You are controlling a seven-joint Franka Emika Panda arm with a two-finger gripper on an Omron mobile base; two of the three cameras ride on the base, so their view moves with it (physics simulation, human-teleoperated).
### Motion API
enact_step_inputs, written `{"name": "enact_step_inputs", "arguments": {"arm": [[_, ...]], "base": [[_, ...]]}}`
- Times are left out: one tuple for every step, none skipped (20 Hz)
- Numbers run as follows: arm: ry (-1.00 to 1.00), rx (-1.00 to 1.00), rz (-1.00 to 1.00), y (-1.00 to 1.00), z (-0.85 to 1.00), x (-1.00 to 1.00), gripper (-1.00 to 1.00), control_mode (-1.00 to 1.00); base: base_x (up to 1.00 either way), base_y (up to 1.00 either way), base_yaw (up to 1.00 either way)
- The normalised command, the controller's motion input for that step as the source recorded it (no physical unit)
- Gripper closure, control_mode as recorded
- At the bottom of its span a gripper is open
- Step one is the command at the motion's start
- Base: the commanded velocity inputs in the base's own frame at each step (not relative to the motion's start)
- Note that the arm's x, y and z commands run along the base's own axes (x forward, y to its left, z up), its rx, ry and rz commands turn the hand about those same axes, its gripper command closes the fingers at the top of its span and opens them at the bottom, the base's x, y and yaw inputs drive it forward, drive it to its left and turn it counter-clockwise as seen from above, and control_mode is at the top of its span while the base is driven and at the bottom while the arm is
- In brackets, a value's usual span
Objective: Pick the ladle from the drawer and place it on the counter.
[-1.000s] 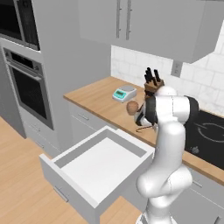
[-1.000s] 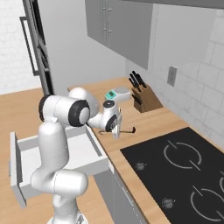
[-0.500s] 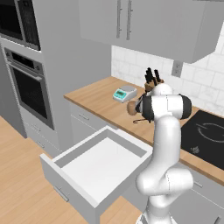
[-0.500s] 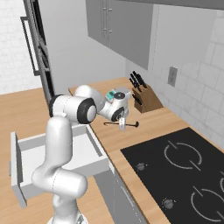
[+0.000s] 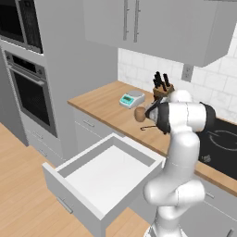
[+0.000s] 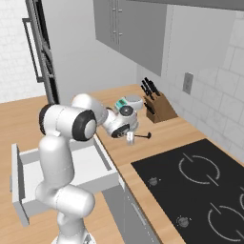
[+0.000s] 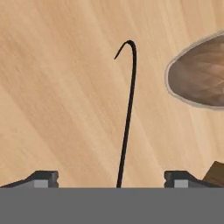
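The ladle is a thin black rod with a hooked end. It lies on the wood-grain counter, running up from between my fingertips. My gripper is open, its fingertips wide apart and clear of the handle on both sides. From the right base view the gripper hangs low over the counter with the ladle sticking out to its right. The ladle's end also peeks out beside my arm. The drawer stands pulled out, and its white inside holds nothing I can see.
A brown rounded object sits close to the right of the ladle, also visible beside my arm. A knife block and a small scale stand toward the wall. The black cooktop lies to the right. The open drawer juts out below the counter edge.
The jaws have opened wide and let go of the ladle, which now rests on the counter. The hand has stayed low over the same spot.
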Motion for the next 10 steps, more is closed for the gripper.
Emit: {"name": "enact_step_inputs", "arguments": {"arm": [[-0.37,0.00,0.00,-0.09,0.00,-1.00,-1.00,-1.00],[-0.36,0.00,0.00,-0.29,0.00,-1.00,-1.00,-1.00],[-0.30,0.00,0.00,-0.46,0.04,-1.00,-1.00,-1.00],[-0.20,0.00,0.00,-0.48,0.54,-1.00,-1.00,-1.00],[-0.19,0.04,0.00,-0.71,1.00,-1.00,-1.00,-1.00],[-0.17,0.06,0.00,-0.67,1.00,-1.00,-1.00,-1.00],[-0.17,0.03,0.00,-0.71,1.00,-1.00,-1.00,-1.00],[-0.24,0.02,0.00,-0.84,1.00,-1.00,-1.00,-1.00],[-0.26,0.04,0.00,-0.89,1.00,-1.00,-1.00,-1.00],[-0.24,0.04,0.00,-0.89,1.00,-1.00,-1.00,-1.00]], "base": [[0.00,0.00,0.00],[0.00,0.00,0.00],[0.00,0.00,0.00],[0.00,0.00,0.00],[0.00,0.00,0.00],[0.00,0.00,0.00],[0.00,0.00,0.00],[0.00,0.00,0.00],[0.00,0.00,0.00],[0.00,0.00,0.00]]}}
